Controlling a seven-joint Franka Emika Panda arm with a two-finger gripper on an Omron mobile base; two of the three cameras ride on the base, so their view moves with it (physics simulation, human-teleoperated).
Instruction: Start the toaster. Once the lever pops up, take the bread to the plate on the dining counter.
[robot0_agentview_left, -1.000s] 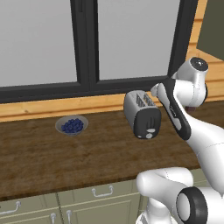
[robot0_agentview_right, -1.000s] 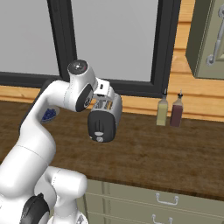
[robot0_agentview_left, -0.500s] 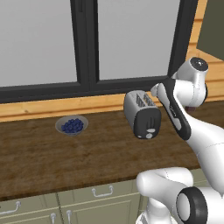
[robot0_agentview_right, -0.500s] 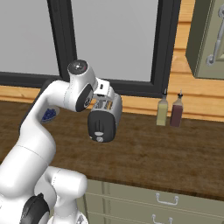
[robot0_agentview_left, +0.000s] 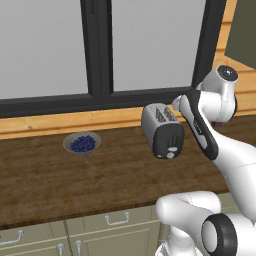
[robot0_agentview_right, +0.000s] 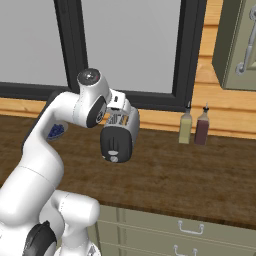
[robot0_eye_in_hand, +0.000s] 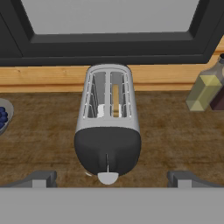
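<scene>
While the gripper (robot0_eye_in_hand: 112, 178) hangs with jaws spread wide and nothing between them, the toaster (robot0_eye_in_hand: 108, 124) stands on the dark worktop (robot0_eye_in_hand: 175, 135) below, black end face nearest. Bread (robot0_eye_in_hand: 115, 99) sits in its right slot. Bare wood flanks it; an oil bottle (robot0_eye_in_hand: 204, 89) stands well right, a blueberry bowl (robot0_agentview_left: 81, 143) left.

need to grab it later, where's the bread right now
The bread sits down inside a slot of the toaster, the right-hand slot in the hand view, on the dark worktop below the window, between the blueberry bowl and two bottles.
</scene>
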